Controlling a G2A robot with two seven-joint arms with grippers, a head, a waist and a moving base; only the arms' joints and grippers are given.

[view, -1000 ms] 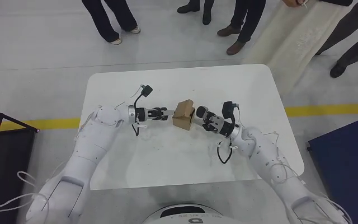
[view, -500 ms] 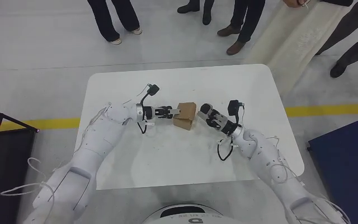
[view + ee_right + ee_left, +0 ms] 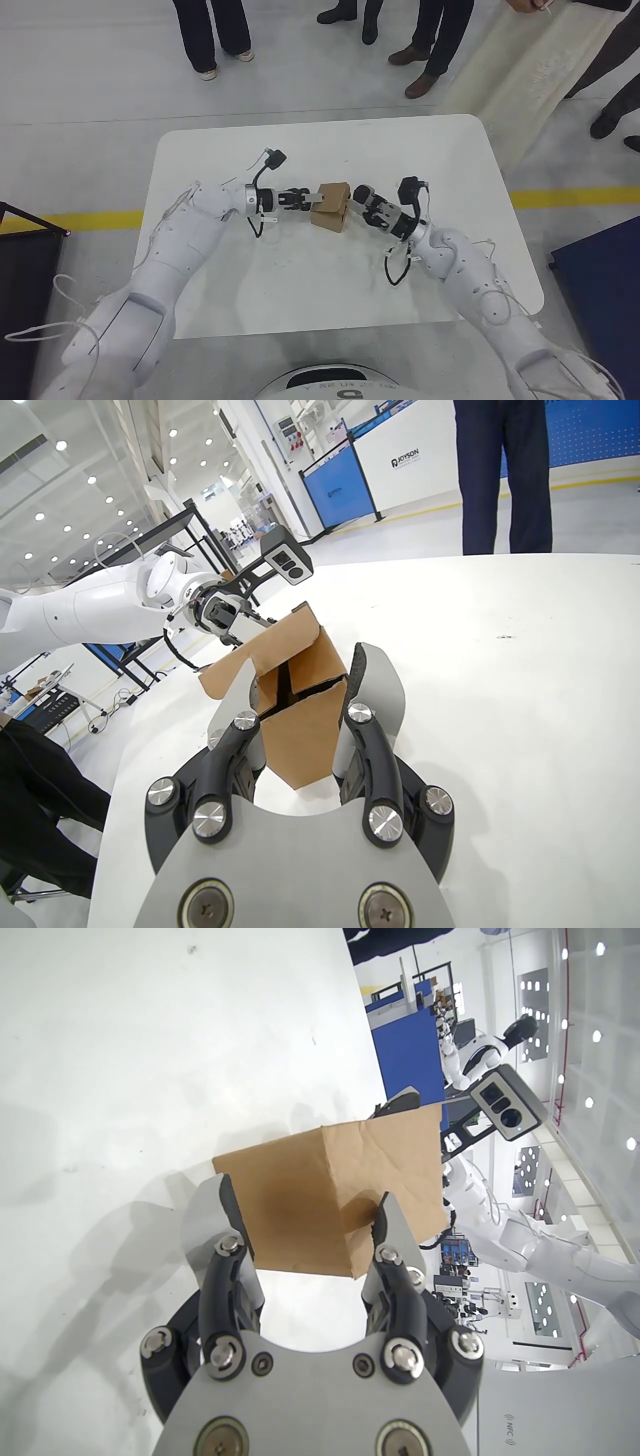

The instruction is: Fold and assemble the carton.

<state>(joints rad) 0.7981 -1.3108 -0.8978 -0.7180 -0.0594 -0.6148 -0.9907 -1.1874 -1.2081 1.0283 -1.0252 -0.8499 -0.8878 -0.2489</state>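
A brown cardboard carton (image 3: 330, 205) sits near the middle of the white table (image 3: 300, 290), between both grippers. My left gripper (image 3: 305, 1208) is shut on one corner of the carton (image 3: 320, 1198), with a pad pressed on each adjoining face. From the opposite side, my right gripper (image 3: 302, 680) stands part shut. Its fingers (image 3: 370, 680) straddle the end of the carton (image 3: 300, 700), where the folded flaps leave a dark slit. In the top view the left gripper (image 3: 302, 200) and the right gripper (image 3: 357, 203) lie on either side of the carton.
White table surface lies free all around the carton, with rounded edges on every side. Several people stand on the floor beyond the far edge (image 3: 330, 118). A yellow floor line runs past both sides of the table.
The left gripper has advanced onto the carton. The right gripper drew back from the carton half a second ago and has now come back around its end. The carton has levelled slightly.
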